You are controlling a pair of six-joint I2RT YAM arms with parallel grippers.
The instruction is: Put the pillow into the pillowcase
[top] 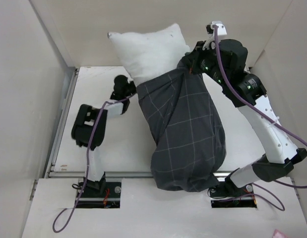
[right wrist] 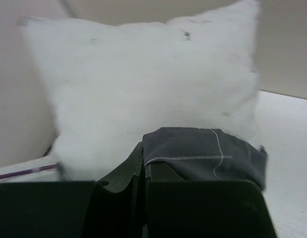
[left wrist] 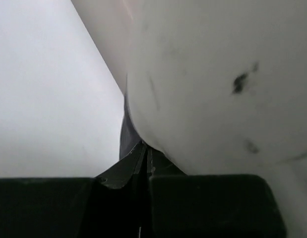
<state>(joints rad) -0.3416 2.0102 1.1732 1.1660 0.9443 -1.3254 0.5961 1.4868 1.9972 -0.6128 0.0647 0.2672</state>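
- Left fingers (left wrist: 137,166) are pressed together, and a sliver of dark cloth rises right at their tips. I read that as a pinch on the left edge of the pillowcase (top: 185,129) mouth, though the bite itself is hidden.
- Right fingers (right wrist: 137,166) are pressed together on the pillowcase hem at the right side of the mouth, the stitched edge running straight into their tips.
- The pillow (top: 148,52) is held up above the far end of the counter (top: 118,144). Its far part is bare and white, its near part is inside the case, and the mouth crosses it between my two arms.
- The rest of the case trails toward me as a full dark bulk, its closed end at the near edge between the arm bases. I cannot tell how deep the pillow reaches inside.
- As I judge it, the step in hand is drawing the case up over the pillow, which is about half covered.
- Next I would carry both hem corners away from me together and evenly, toward the pillow's far corners. The limp cloth could slip from the left pinch, and the plump pillow may bunch at the mouth.
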